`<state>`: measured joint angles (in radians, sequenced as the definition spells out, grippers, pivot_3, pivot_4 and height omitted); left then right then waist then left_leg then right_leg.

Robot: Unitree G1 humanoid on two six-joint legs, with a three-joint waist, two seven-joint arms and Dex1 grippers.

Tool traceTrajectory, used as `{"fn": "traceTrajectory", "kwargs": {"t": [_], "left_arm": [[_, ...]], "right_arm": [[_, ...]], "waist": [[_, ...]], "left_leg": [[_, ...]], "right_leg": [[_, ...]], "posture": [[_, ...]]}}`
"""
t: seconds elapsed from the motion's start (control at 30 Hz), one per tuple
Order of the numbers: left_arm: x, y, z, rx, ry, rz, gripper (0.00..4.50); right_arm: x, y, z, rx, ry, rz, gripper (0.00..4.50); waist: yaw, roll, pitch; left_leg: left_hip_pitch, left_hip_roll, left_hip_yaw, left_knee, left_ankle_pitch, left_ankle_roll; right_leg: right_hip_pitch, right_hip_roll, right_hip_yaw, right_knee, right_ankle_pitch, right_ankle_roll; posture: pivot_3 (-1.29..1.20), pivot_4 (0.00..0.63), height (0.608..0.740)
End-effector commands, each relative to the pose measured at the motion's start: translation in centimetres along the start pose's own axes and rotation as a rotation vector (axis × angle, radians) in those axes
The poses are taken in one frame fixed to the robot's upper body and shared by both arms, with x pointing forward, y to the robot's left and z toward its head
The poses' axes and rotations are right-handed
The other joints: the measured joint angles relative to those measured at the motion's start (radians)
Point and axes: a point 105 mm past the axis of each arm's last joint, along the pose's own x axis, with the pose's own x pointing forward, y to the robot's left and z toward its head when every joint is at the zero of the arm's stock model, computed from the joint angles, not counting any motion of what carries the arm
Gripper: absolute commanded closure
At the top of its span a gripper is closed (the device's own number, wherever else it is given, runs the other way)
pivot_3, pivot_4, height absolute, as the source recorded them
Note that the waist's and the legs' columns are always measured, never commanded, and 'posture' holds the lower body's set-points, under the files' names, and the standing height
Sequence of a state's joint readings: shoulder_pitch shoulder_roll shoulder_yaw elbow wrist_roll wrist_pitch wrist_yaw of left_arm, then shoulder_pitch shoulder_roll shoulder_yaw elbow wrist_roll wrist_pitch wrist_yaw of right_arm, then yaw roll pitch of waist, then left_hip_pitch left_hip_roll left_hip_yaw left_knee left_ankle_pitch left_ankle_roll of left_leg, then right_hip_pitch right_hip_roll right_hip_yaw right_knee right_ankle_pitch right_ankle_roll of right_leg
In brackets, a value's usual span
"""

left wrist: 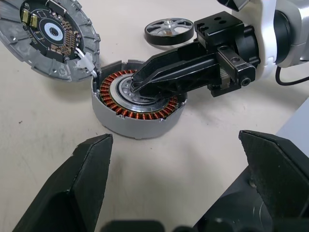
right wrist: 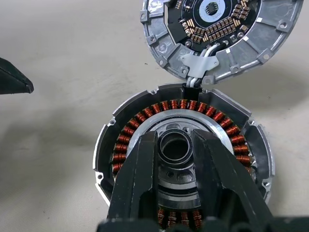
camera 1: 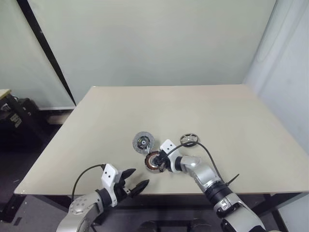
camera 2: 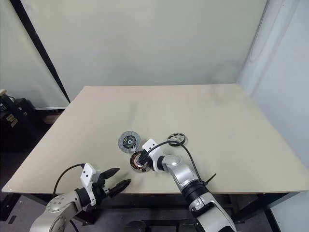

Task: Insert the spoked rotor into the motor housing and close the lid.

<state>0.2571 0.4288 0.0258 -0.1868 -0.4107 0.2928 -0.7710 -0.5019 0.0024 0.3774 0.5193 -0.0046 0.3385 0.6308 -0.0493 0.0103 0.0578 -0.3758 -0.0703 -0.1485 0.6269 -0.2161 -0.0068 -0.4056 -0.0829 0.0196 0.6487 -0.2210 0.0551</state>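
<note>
Landmark: the motor housing (left wrist: 137, 108), a round grey-walled body with a ring of copper-orange windings, sitting open on the beige table (camera 1: 203, 111).
Lid: the flat grey metal disc (left wrist: 50, 38), circuit face up, lies touching the housing's rim and is tied to it by short white wires.
Rotor: the silver spoked rotor (left wrist: 169, 29) lies flat on the table just beyond the housing, apart from it and not yet picked up.
Right gripper: the right gripper (right wrist: 176, 145) reaches over the housing, its black fingers drawn in on the dark hub tube at the housing's centre, one either side; it appears to be clamping that tube.
Left gripper: the left gripper (camera 1: 136, 180) hovers near the table's front edge, short of the housing, fingers spread wide and empty.
Step in hand: likely steadying or positioning the housing by its hub before the rotor goes in.
Doing it well: keep the fingers clear of the copper windings and the lid's wires; hold the housing flat, not tipped.
Next need: the centre must be freed before the rotor can seat, so release straight upward.
Risk: dragging the housing could strain the wires or knock the rotor.
</note>
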Motion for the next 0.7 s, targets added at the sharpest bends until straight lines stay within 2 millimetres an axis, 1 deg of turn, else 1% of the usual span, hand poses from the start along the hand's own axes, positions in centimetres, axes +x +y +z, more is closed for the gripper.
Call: {"fn": "traceTrajectory", "kwargs": {"t": [0.03,0.53,0.6,0.63,0.7], "left_arm": [[0.07,0.06,1.58,0.052,-0.048,-0.007,0.00],[0.18,-0.02,1.61,0.053,-0.051,-0.007,0.00],[0.17,-0.03,1.60,0.054,-0.051,-0.006,0.00],[0.17,-0.04,1.60,0.054,-0.051,-0.006,0.00],[0.18,-0.05,1.59,0.054,-0.051,-0.007,0.00]], "right_arm": [[-0.20,-0.50,1.38,-0.036,-0.034,-0.013,3.81],[-0.11,-0.30,0.97,-0.036,-0.014,-0.005,3.81],[-0.12,-0.29,0.82,-0.032,-0.002,-0.005,3.08],[-0.13,-0.33,0.95,-0.031,-0.012,-0.010,2.81],[-0.15,-0.32,1.28,-0.017,-0.030,-0.011,2.11]], "waist": [[0.000,0.000,0.000],[0.000,0.000,0.000],[0.000,0.000,0.000],[0.000,0.000,0.000],[0.000,0.000,0.000]], "left_leg": [[0.000,0.000,0.000,0.000,0.000,0.000],[0.000,-0.002,0.000,0.001,0.000,0.000],[0.000,-0.002,0.000,0.001,0.000,0.000],[0.000,-0.002,0.000,0.001,0.000,0.000],[0.001,-0.001,0.000,0.001,0.000,0.000]], "right_leg": [[0.000,0.000,0.000,0.000,0.000,0.000],[-0.002,-0.001,0.001,0.006,0.000,0.000],[-0.002,-0.001,0.001,0.006,0.000,0.000],[-0.002,-0.001,0.001,0.006,0.000,0.000],[-0.002,-0.001,0.001,0.006,0.000,0.000]], "posture": [[0.00,0.000,0.740],[0.00,0.000,0.740],[0.00,0.000,0.740],[0.00,0.000,0.740],[0.00,0.000,0.740]]}}
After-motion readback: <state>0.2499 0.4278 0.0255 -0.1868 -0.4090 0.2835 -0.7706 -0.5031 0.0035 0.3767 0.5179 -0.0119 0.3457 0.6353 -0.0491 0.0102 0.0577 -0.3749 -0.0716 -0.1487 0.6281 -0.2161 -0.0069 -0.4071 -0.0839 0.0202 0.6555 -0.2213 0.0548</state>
